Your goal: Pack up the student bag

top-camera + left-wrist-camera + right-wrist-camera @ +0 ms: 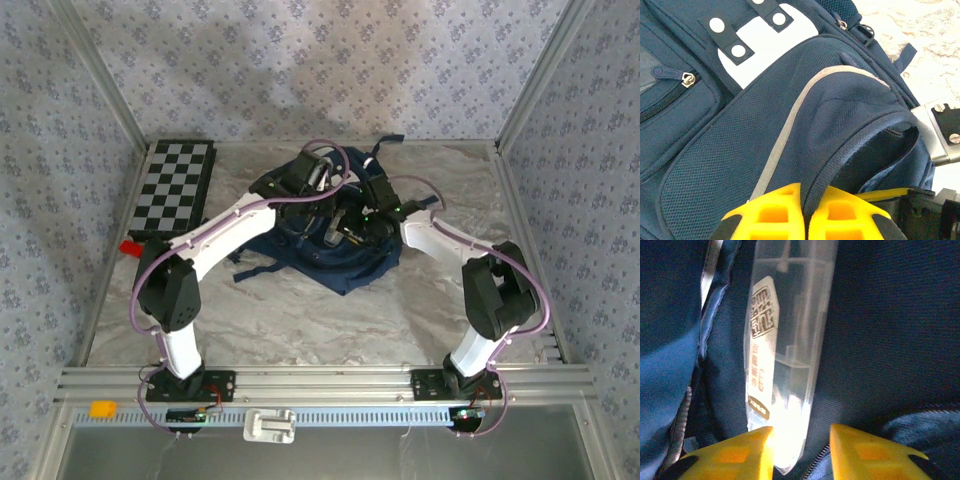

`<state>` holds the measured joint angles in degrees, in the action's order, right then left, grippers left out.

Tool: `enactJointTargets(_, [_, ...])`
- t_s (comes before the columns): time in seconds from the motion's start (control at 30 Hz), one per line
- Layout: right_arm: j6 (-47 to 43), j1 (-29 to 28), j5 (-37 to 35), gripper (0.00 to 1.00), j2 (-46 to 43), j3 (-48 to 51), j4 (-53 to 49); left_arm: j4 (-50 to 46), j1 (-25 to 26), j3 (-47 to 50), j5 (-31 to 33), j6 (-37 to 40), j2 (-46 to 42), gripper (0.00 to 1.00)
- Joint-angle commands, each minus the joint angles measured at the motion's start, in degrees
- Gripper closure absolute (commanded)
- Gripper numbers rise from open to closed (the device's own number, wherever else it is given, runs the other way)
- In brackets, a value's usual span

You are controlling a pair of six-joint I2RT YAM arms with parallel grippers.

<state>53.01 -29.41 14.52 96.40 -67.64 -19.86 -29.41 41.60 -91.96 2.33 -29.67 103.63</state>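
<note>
Nearest to us, the yellow fingers point(770, 212) of our left jaws are closed on the rim of the student bag point(740, 150). They pinch a fold of the fabric edge at its mouth and hold it up. Just beyond that pinch the mouth gapes dark. Further out from the jaws run a grey stripe point(790, 115), a white patch point(770, 45) with snap tabs, and a zipped front pocket point(670, 95).

Our right jaws sit inside the bag. Their yellow fingers point(730, 450) stand apart, with a clear plastic case point(785, 340) lying lengthwise between them. The case touches one finger and a gap shows at the other, so we judge these jaws open rather than clamped. It points away from the jaws along the navy lining.

From above, the bag lies under both wrists in the middle of the marbled desk point(300, 320). Well out to the side of the left jaws lie a chequered board point(175, 185) and a small red thing point(130, 247).

We expect the bag to handle as soft, floppy and fairly light, and its mouth would probably sag shut if released. The piped rim beside the zip looks the firmest place to hold; thin mesh may slip or stretch. The case looks stiff, smooth and probably slippery, so it is best taken across its narrow width.
</note>
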Motion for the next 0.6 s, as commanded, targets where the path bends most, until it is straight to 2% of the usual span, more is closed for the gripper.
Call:
enactJointTargets(0.0, [2.7,-0.6,4.8,0.71,3.0,0.1,8.4,4.3,-0.2,-0.4,-1.3,-1.8,-3.0,1.0])
enactJointTargets(0.13, [4.4,-1.0,7.1,0.76,6.2,-0.2,14.7,4.4,-0.2,-0.2,-1.5,-2.3,-3.0,1.0])
enactJointTargets(0.27, [4.0,-0.7,7.6,0.76,4.3,1.3,18.0,3.9,-0.4,-0.2,-1.5,-2.5,-2.9,1.0])
enactJointTargets(0.4, [-0.5,-0.5,4.5,0.72,-3.1,5.7,13.9,3.4,-0.7,-0.1,-2.6,-3.3,-2.6,1.0])
enactJointTargets(0.53, [-3.1,1.3,2.3,0.69,-10.8,10.3,5.8,3.7,-0.7,1.3,-6.8,-5.1,-1.9,1.0])
enactJointTargets(0.57, [-3.9,1.7,0.9,0.68,-13.2,11.5,3.4,3.8,-0.7,1.7,-9.0,-5.6,-1.7,0.94])
